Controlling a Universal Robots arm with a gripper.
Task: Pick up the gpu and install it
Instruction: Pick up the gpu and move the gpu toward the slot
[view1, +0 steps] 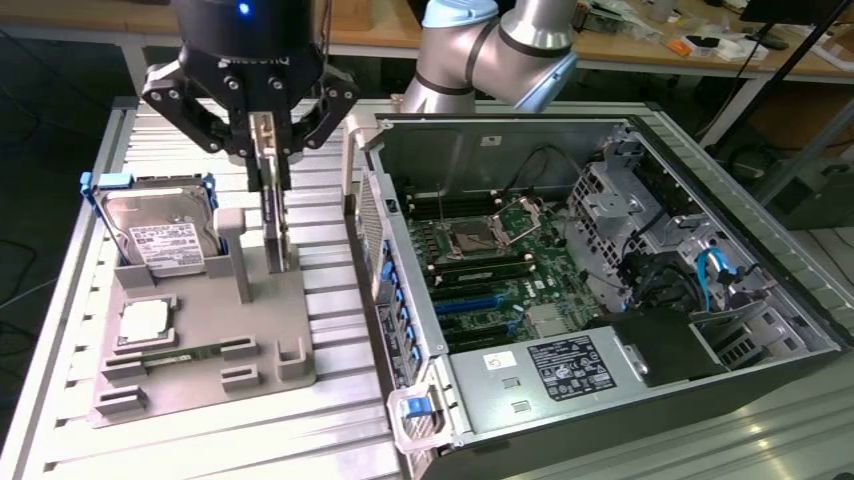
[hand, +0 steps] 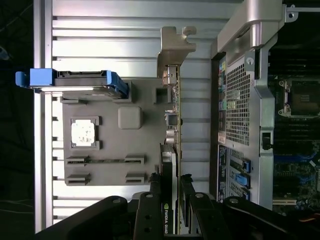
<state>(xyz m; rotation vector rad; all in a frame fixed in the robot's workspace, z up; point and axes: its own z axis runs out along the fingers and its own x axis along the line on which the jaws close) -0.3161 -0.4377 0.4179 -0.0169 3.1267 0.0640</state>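
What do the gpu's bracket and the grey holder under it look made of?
The gpu's bracket: probably bare sheet metal, from its pale silver sheen and bent tab. The grey holder: likely plastic, matte, uniformly grey, with blocky moulded slots.

gripper: black multi-link gripper (view1: 267, 160) above the grey moulded holder block (view1: 200, 335), fingers closed on the card's upper edge.
gpu: thin rectangular card (view1: 278, 225), seen edge-on, upright, its lower end at the holder block's rear posts.
hard drive: silver, blue-framed (view1: 158, 238), propped at the holder block's far end.
computer case: open metal tower (view1: 601, 270), green motherboard inside, just beside the holder block.
table: slatted aluminium (view1: 334, 430), under the holder block.
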